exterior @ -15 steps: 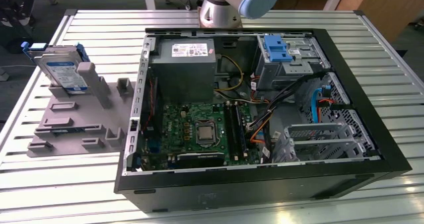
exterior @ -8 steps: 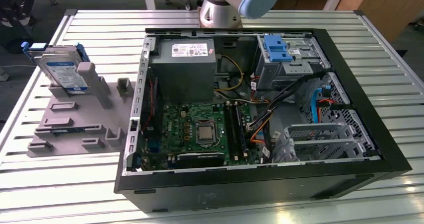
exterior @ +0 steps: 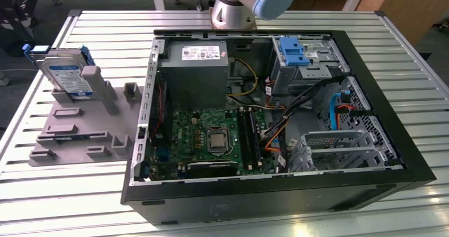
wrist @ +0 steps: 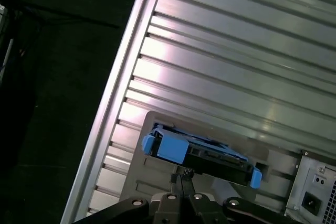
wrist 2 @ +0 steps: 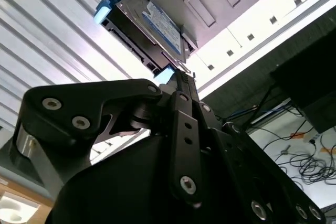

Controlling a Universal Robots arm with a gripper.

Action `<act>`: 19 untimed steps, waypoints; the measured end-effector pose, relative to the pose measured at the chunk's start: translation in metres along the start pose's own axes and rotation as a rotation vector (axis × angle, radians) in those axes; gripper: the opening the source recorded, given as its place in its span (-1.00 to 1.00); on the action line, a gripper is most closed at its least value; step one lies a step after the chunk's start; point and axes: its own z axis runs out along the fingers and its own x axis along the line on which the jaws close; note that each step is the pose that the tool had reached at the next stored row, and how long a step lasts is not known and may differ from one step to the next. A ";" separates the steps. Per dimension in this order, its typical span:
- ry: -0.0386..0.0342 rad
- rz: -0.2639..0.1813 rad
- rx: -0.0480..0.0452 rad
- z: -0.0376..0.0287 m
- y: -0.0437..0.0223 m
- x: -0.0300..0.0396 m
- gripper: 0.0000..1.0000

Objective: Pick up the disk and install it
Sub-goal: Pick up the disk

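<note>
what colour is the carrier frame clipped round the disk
Blue, clearest in the first wrist view, where the carrier frame shows at both ends of the disk.

Even light falls bright on the ribbed metal table (exterior: 105,32) in the exterior view — the open computer case (exterior: 281,195) is shadowed inside. In the first wrist view the table's slats glare white in streaks; the floor (wrist: 52,103) beside them sits nearly black.
</note>
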 end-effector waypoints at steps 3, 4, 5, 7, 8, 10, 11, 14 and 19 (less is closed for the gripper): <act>0.0017 -0.038 -0.0003 0.0000 0.0000 -0.0001 -0.79; 0.0022 -0.048 -0.0004 0.0000 0.0000 0.0000 -0.79; 0.0025 -0.058 -0.0004 0.0001 0.0000 0.0000 -0.79; 0.0033 -0.074 -0.0005 0.0000 0.0000 0.0000 -0.79; 0.0036 -0.081 -0.0006 0.0000 0.0000 0.0000 -0.79; 0.0040 -0.093 -0.0007 0.0001 0.0000 0.0000 -0.79; 0.0044 -0.098 -0.0007 0.0001 0.0000 0.0000 -0.79; 0.0050 -0.114 -0.0008 0.0001 0.0000 0.0000 -0.79; 0.0061 -0.139 -0.0010 0.0001 0.0000 -0.0001 -0.79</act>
